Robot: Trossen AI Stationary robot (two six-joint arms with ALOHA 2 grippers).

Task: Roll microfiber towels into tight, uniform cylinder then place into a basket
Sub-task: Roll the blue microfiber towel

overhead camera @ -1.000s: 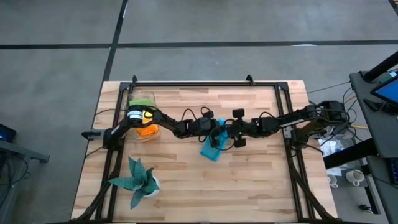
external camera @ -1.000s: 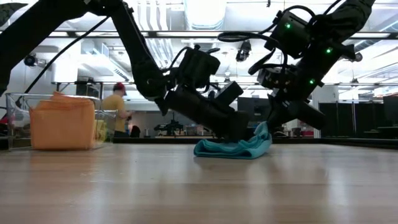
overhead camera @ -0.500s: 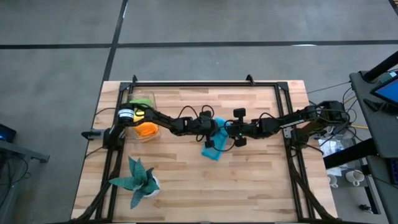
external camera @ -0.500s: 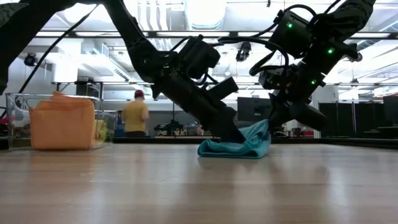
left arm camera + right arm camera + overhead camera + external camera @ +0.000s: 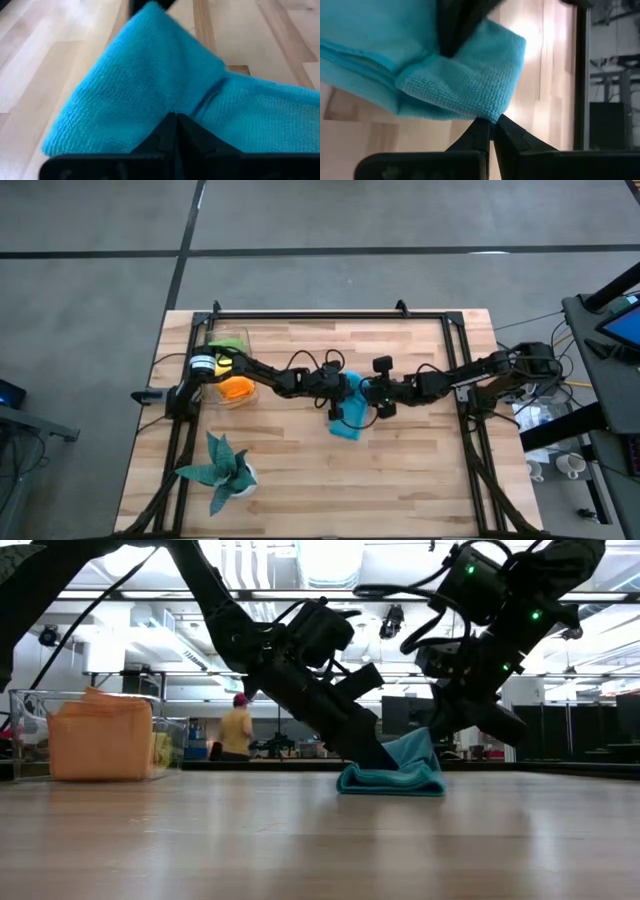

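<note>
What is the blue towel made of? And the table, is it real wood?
The blue towel looks like soft microfiber cloth: fuzzy, matte, with tiny loops showing close up. The table looks like pale wood planks with grain lines and a smooth, slightly shiny finish, though it could be a wood-look surface.

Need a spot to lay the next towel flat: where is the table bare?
Bare: wood between the plant and blue towel, and the near right corner. Crowded: mid-table, where both hands pinch the towel, and around the basket.
</note>
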